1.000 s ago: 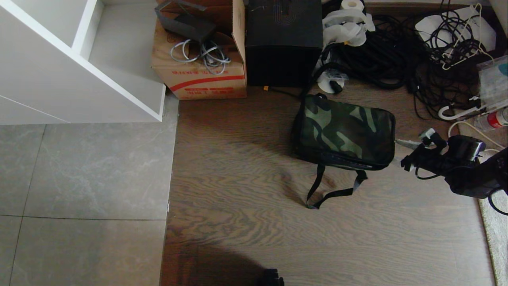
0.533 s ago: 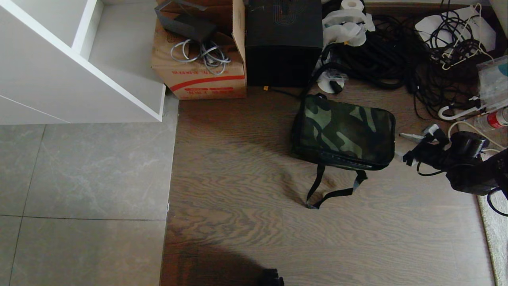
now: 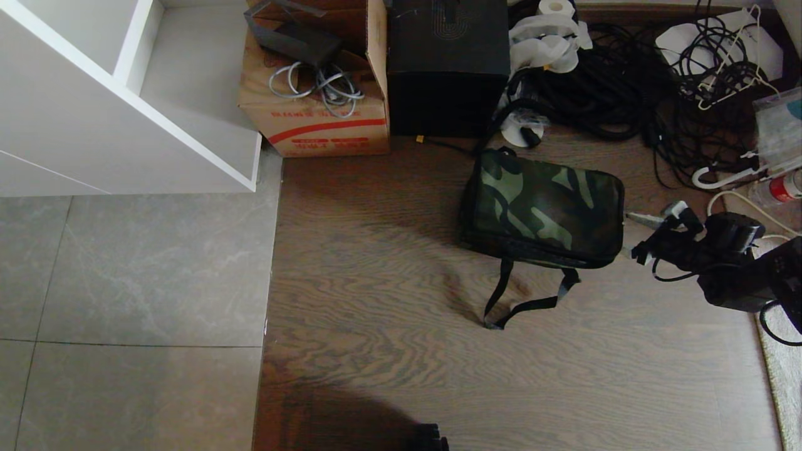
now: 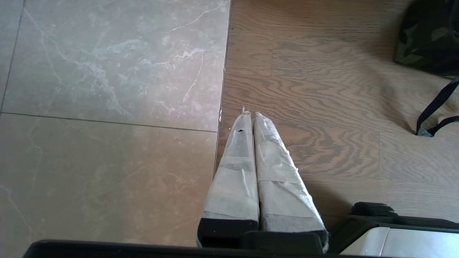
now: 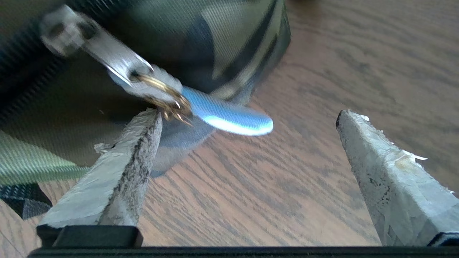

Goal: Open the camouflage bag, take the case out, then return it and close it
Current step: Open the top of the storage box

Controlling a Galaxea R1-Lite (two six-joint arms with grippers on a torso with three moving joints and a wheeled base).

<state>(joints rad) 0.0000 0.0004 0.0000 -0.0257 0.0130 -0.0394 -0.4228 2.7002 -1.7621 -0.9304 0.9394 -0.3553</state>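
Here, soft camouflage fabric bag (image 3: 544, 210) lying zipped on wooden floor (image 3: 388, 351), probably limp; best taken by flat metal zipper pull (image 5: 107, 59). Right hand (image 5: 247, 150) open, straddling pull's blue tab (image 5: 226, 118).

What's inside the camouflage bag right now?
Can't tell. The camouflage bag lies closed on the wood floor, so its contents are covered; no case shows anywhere. The open right gripper sits at its zipper pull.
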